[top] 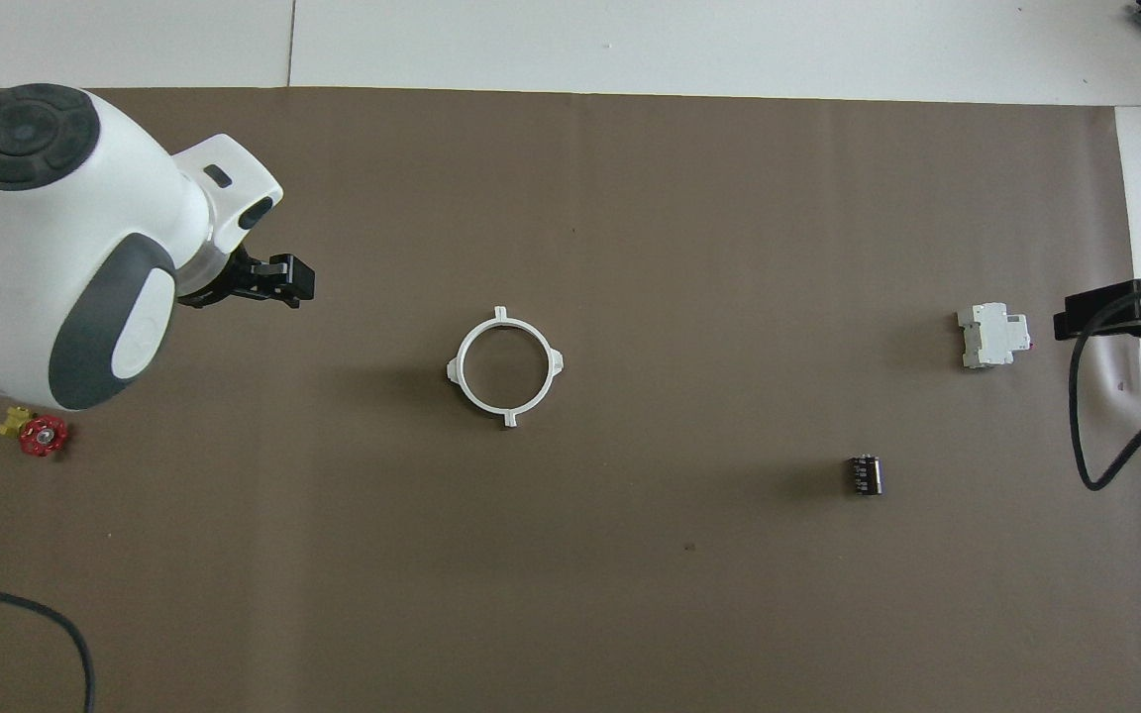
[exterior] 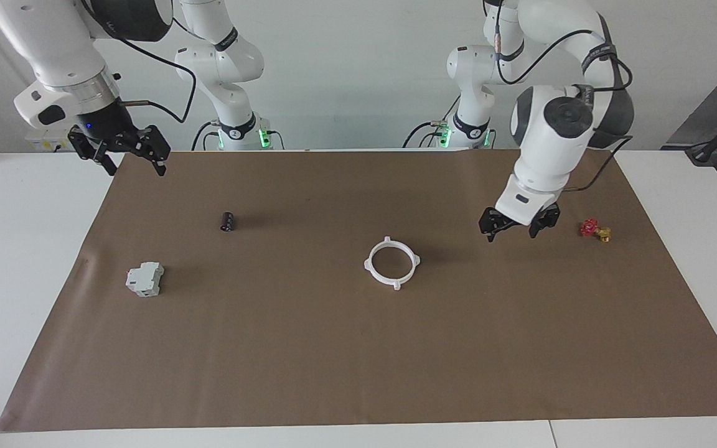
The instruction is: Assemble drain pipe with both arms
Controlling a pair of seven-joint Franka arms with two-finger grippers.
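Observation:
The drain pipe (exterior: 376,279) (top: 473,398) lies flat on the brown mat as one closed white ring with small tabs around it, and nothing touches it. My left gripper (exterior: 511,229) (top: 273,282) hangs open and empty above the mat, between the ring and a small red and yellow part. My right gripper (exterior: 123,155) (top: 1115,310) waits open and empty, raised over the mat's edge at the right arm's end.
A small black cylinder (exterior: 228,221) (top: 865,474) and a grey-white boxy block (exterior: 145,279) (top: 991,336) lie toward the right arm's end. The red and yellow part (exterior: 595,229) (top: 36,433) lies toward the left arm's end. The brown mat (exterior: 358,361) covers most of the white table.

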